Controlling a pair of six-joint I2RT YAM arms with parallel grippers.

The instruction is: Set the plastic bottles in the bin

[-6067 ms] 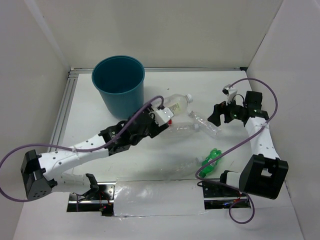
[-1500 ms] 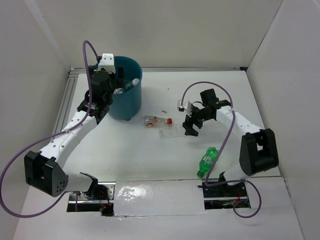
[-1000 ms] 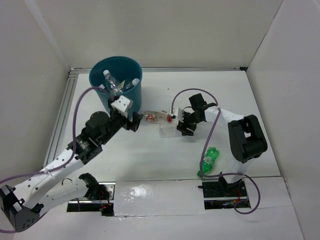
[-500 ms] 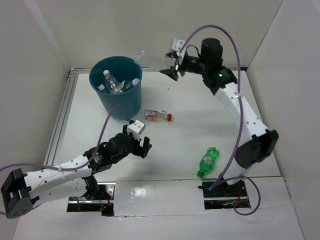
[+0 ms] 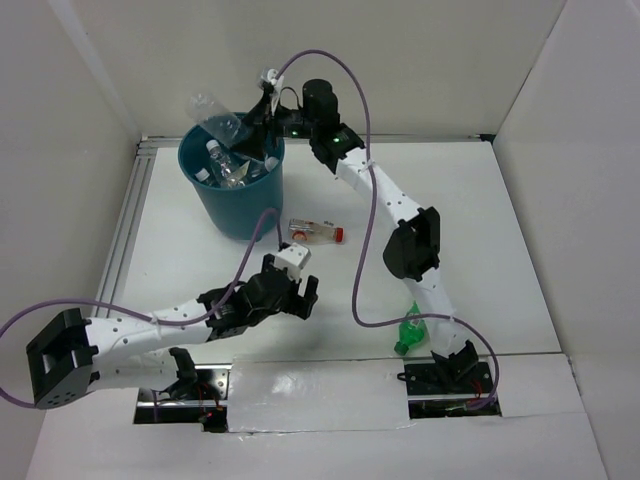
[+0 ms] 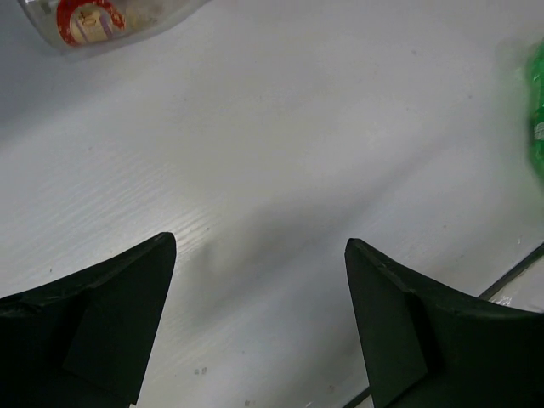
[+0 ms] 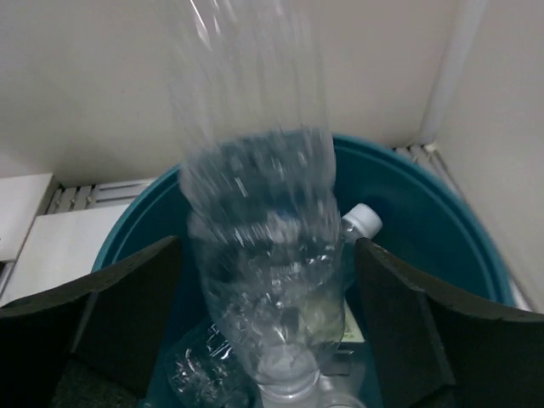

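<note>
Reaching from the near edge up to 11 o'clock on the counter [image 5: 480, 200], the right arm [image 5: 385, 195] has its right jaws over the teal bin [image 5: 243, 205] [image 7: 442, 204], and they stand well apart. Between them is a clear bottle [image 5: 214, 110] [image 7: 259, 280], blurred and neck down. There is a gap on either side of it, so neither jaw looks to touch it. Seen from above, it tilts out towards 10 o'clock over the rim. Inside the bin lie other clear bottles [image 5: 228, 165], one showing a white cap [image 7: 364, 219]. On the counter, at 4 o'clock from the bin and near it, the red-capped bottle [image 5: 316, 233] [image 6: 85, 19] lies on its side, cap pointing to 3 o'clock. The left arm [image 5: 150, 325] holds the left jaws low over bare counter at 6 o'clock from that bottle, spread wide with nothing between them. The green bottle [image 5: 418, 325] [image 6: 535, 102] lies well off towards 4 o'clock from them, beside the right arm's lower link.
</note>
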